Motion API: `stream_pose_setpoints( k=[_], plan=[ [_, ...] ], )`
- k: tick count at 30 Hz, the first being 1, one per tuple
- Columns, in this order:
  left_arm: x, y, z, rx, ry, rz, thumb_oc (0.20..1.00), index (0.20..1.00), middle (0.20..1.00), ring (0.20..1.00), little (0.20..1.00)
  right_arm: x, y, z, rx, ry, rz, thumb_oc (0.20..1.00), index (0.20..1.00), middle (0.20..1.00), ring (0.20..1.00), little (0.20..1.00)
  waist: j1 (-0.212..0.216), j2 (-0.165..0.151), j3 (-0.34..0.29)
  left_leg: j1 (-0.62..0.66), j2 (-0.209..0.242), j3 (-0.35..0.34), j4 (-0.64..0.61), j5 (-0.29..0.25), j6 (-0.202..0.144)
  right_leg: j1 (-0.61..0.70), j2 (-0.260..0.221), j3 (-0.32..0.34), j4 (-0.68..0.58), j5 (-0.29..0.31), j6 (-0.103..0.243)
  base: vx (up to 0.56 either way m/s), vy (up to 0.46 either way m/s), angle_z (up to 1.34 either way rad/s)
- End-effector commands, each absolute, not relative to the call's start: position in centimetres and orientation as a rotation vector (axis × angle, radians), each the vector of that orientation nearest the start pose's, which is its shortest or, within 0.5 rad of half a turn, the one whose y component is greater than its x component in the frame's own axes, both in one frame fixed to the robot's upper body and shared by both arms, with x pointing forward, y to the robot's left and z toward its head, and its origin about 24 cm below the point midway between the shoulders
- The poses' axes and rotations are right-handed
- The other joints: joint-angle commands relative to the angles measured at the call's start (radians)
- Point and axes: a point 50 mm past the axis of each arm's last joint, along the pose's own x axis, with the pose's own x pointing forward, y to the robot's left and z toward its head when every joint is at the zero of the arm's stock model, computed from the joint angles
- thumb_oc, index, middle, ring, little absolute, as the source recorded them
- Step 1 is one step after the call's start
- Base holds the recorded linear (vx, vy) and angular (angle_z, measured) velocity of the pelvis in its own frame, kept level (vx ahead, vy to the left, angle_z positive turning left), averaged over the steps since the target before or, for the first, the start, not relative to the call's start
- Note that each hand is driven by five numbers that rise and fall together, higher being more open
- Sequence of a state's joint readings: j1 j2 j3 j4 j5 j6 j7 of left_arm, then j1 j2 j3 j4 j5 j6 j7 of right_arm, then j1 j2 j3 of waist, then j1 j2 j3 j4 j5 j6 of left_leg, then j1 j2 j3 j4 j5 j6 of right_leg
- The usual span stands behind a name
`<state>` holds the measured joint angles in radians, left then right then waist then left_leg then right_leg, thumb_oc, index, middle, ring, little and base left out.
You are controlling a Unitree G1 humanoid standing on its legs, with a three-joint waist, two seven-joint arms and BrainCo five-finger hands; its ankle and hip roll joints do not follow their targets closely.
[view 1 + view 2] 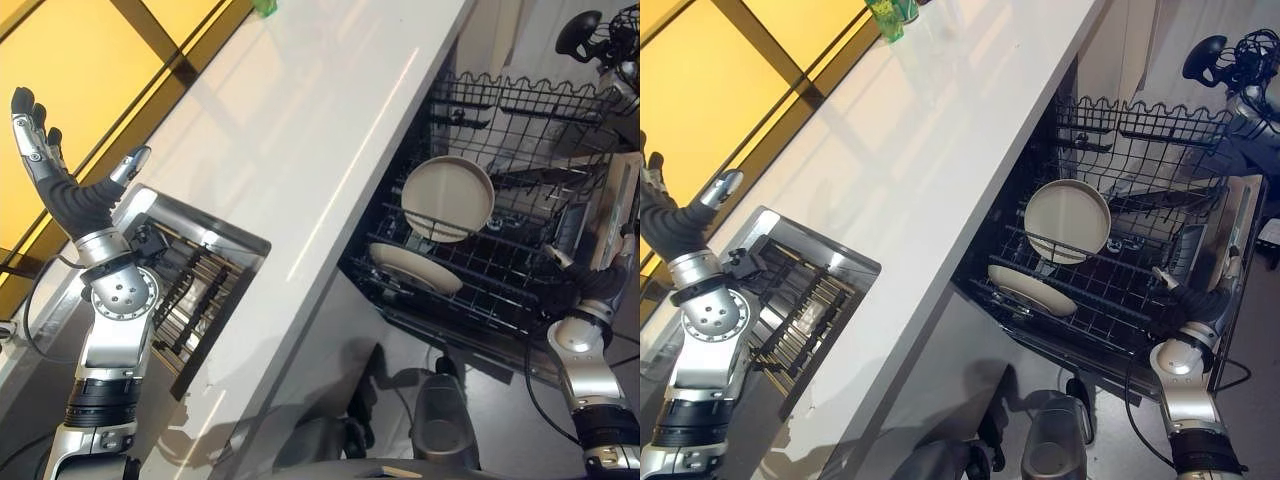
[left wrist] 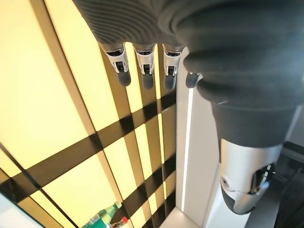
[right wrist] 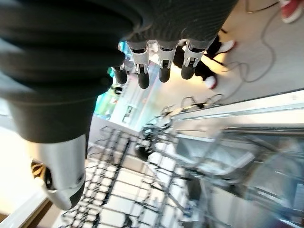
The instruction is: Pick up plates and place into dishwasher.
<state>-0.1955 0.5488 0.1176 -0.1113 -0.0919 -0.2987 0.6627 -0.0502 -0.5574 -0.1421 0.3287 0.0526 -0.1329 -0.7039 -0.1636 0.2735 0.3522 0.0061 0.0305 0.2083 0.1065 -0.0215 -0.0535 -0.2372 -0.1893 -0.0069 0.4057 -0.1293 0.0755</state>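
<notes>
- I've got my left hand [image 1: 60,190] raised over the bench's [image 1: 300,150] left edge, fingers straight, nothing in it.
- My right hand [image 3: 156,57] hangs by the dishwasher rack's [image 1: 520,110] right side, fingers loose, empty too.
- One plate [image 1: 448,197] stands on edge in the rack, another plate [image 1: 415,268] lies tilted just in front of it.
- A dish drainer [image 1: 195,280] is set into the bench near my left arm.

We look down on a long white counter [image 1: 300,150] running beside a yellow-lit wall [image 1: 80,60] crossed by dark bars, with grey floor [image 1: 1110,430] below the counter's edge.
</notes>
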Motion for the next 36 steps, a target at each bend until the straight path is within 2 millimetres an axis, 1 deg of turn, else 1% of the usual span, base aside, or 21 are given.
stream_pose_setpoints(
  k=[1,6,11,14,16,19,22,27,30,31,36],
  plan=[
    [25.3,26.3,18.2,0.207,-0.761,0.663,1.0,1.0,1.0,1.0,1.0,23.5,-33.2,7.8,-0.48,-0.172,-0.849,1.0,1.0,1.0,1.0,1.0,-0.024,0.013,-0.036,-0.103,0.074,-0.067,0.129,-0.013,-0.047,0.008,-0.058,-0.015,0.126,-0.107,-0.011,0.03,0.087,-0.18],
    [25.5,25.9,17.6,0.194,-0.73,0.65,1.0,1.0,1.0,1.0,1.0,24.1,-33.0,7.2,-0.473,-0.138,-0.776,1.0,1.0,1.0,1.0,1.0,-0.019,0.028,-0.022,-0.126,0.067,-0.086,0.166,-0.019,-0.053,-0.01,-0.068,0.0,0.164,-0.124,-0.022,0.06,0.081,-0.11],
    [25.9,25.4,18.0,0.176,-0.726,0.635,1.0,1.0,1.0,1.0,1.0,25.5,-32.2,8.1,-0.471,-0.168,-0.707,1.0,1.0,1.0,1.0,1.0,-0.008,0.039,-0.002,-0.162,0.057,-0.094,0.186,-0.016,-0.051,-0.054,-0.075,0.01,0.208,-0.135,-0.026,-0.01,0.075,-0.01],
    [26.3,25.2,18.6,0.161,-0.744,0.638,1.0,1.0,1.0,1.0,1.0,26.8,-32.0,9.0,-0.452,-0.193,-0.7,1.0,1.0,1.0,1.0,1.0,0.002,0.043,0.016,-0.198,0.044,-0.094,0.202,-0.018,-0.047,-0.098,-0.083,0.014,0.242,-0.141,-0.027,-0.08,0.069,0.02],
    [26.5,25.0,18.9,0.153,-0.753,0.635,1.0,1.0,1.0,1.0,1.0,27.4,-32.0,9.2,-0.422,-0.181,-0.701,1.0,1.0,1.0,1.0,1.0,0.007,0.048,0.028,-0.221,0.036,-0.095,0.217,-0.021,-0.043,-0.129,-0.09,0.017,0.269,-0.144,-0.029,-0.08,0.071,-0.01],
    [26.7,24.9,19.4,0.149,-0.765,0.626,1.0,1.0,1.0,1.0,1.0,28.0,-32.4,8.6,-0.372,-0.098,-0.683,1.0,1.0,1.0,1.0,1.0,0.016,0.053,0.04,-0.254,0.023,-0.1,0.242,-0.027,-0.038,-0.168,-0.102,0.023,0.307,-0.151,-0.033,-0.04,0.053,0.09],
    [26.7,24.8,19.8,0.145,-0.775,0.605,1.0,1.0,1.0,1.0,1.0,28.7,-32.1,7.6,-0.305,-0.018,-0.583,1.0,1.0,1.0,1.0,1.0,0.031,0.057,0.05,-0.273,0.006,-0.116,0.258,-0.032,-0.035,-0.181,-0.113,0.025,0.322,-0.152,-0.038,0.03,0.035,0.12],
    [26.7,24.0,19.9,0.141,-0.767,0.572,1.0,1.0,1.0,1.0,1.0,29.7,-29.8,7.6,-0.247,-0.06,-0.434,1.0,1.0,1.0,1.0,1.0,0.051,0.054,0.055,-0.271,-0.014,-0.133,0.264,-0.034,-0.027,-0.168,-0.127,0.024,0.322,-0.147,-0.035,0.13,0.066,0.05],
    [26.9,23.8,19.9,0.135,-0.751,0.57,1.0,1.0,1.0,1.0,1.0,30.0,-28.7,7.5,-0.261,-0.07,-0.375,1.0,1.0,1.0,1.0,1.0,0.056,0.052,0.051,-0.267,-0.02,-0.131,0.266,-0.037,-0.022,-0.158,-0.135,0.022,0.318,-0.143,-0.031,0.14,0.09,0.06],
    [27.0,23.7,19.8,0.134,-0.743,0.57,1.0,1.0,1.0,1.0,1.0,30.1,-28.0,7.4,-0.264,-0.073,-0.345,1.0,1.0,1.0,1.0,1.0,0.061,0.049,0.047,-0.266,-0.023,-0.129,0.269,-0.041,-0.018,-0.151,-0.14,0.021,0.313,-0.141,-0.028,0.13,0.076,0.08],
    [27.1,23.8,19.8,0.142,-0.736,0.572,1.0,1.0,1.0,1.0,1.0,30.8,-25.6,8.0,-0.252,-0.115,-0.257,1.0,1.0,1.0,1.0,1.0,0.083,0.043,0.039,-0.275,-0.035,-0.128,0.283,-0.054,-0.008,-0.132,-0.156,0.011,0.302,-0.137,-0.02,0.1,0.046,0.11]
  ],
)
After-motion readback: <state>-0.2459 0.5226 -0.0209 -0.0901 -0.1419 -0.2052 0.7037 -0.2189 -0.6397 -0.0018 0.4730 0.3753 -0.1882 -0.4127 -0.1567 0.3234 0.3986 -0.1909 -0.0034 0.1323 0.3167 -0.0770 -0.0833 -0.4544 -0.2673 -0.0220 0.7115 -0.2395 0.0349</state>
